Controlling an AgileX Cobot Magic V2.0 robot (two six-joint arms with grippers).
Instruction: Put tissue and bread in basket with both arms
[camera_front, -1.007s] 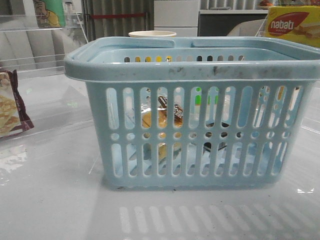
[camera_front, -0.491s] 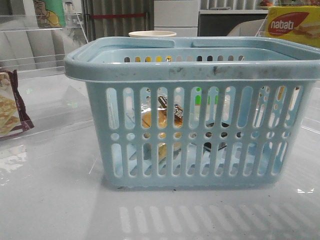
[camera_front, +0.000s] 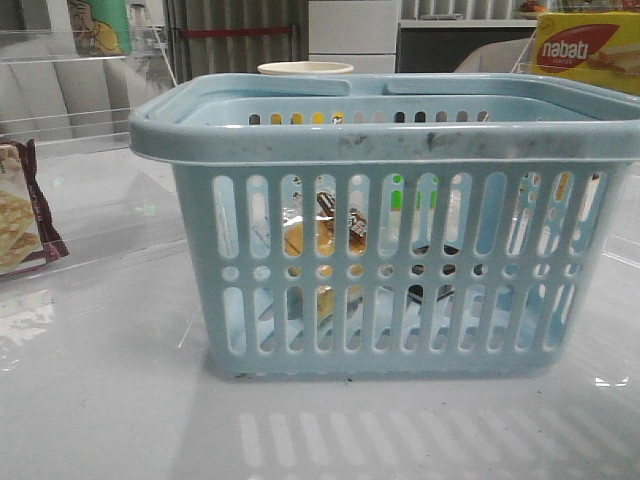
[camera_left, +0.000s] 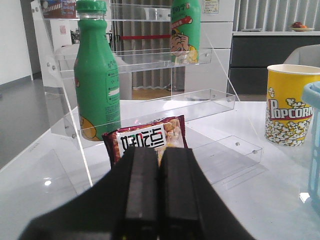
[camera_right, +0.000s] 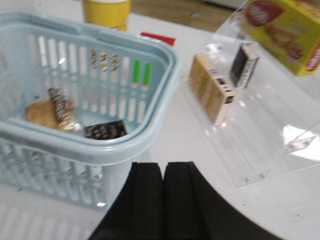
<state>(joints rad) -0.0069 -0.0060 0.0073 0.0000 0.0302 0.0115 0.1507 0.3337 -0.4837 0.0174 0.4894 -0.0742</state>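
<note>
The light-blue basket (camera_front: 400, 140) stands in the middle of the table, also in the right wrist view (camera_right: 150, 137). The bread (camera_right: 47, 111), a clear packet with a dark label band, lies on its floor and shows through the slots (camera_front: 322, 238). Next to it lies a small black printed packet (camera_right: 105, 130), apparently the tissue. My right gripper (camera_right: 163, 165) is shut and holds nothing, just outside the basket's corner. My left gripper (camera_left: 159, 150) is also shut and holds nothing, pointing at a cracker packet away from the basket. Neither gripper shows in the front view.
A maroon-edged cracker packet (camera_left: 147, 137) leans by a clear acrylic shelf with a green bottle (camera_left: 95, 75). A popcorn cup (camera_left: 290, 110) stands behind the basket. On the right, a clear stand holds small boxes (camera_right: 212, 87) and a yellow wafer box (camera_right: 285, 30).
</note>
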